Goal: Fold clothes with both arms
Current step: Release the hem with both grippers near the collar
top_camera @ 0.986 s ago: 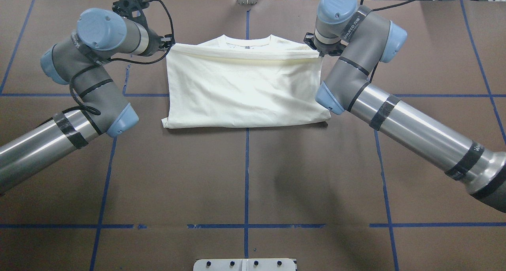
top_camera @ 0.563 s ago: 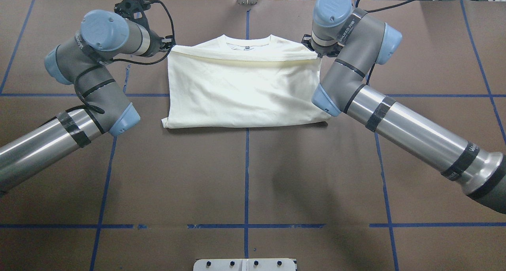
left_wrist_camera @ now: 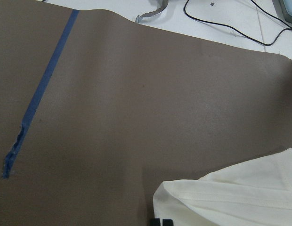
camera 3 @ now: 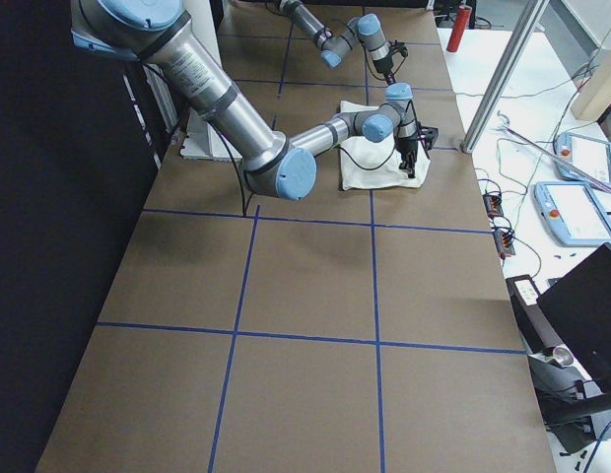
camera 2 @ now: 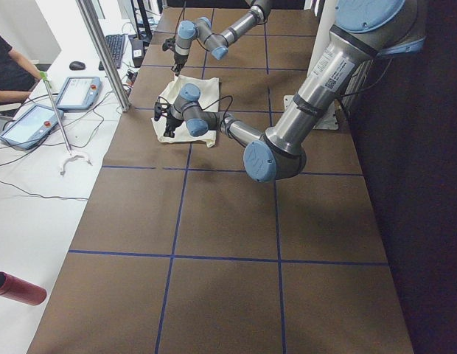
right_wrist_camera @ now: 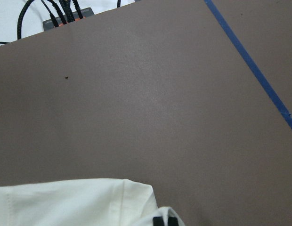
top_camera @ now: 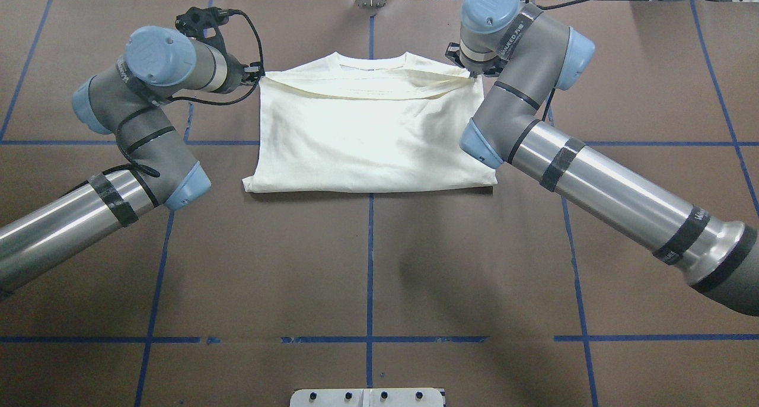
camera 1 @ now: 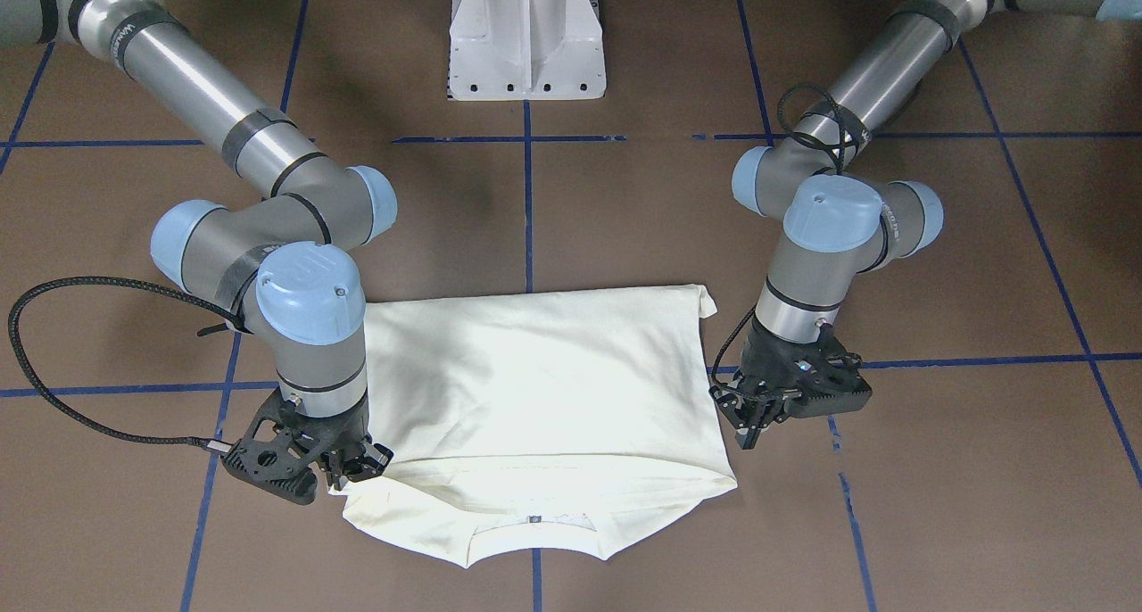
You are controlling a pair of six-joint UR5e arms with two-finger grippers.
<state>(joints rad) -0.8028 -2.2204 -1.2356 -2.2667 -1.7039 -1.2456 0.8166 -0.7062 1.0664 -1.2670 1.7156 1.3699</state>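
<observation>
Right gripper pinches a T-shirt point(camera 1: 535, 389) corner, left gripper point(camera 1: 746, 429) has just let go, both jaws narrow, and slack between them could crease

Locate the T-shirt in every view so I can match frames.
Front-facing: T-shirt lower centre, collar toward the bottom edge.
Overhead: T-shirt upper centre, collar toward the top.
Exterior left: T-shirt small, upper left of centre.
Exterior right: T-shirt small, upper right of centre.
Left wrist: T-shirt corner at bottom right.
Right wrist: T-shirt edge at bottom left.
Landmark: blue tape line under the shirt's middle.
</observation>
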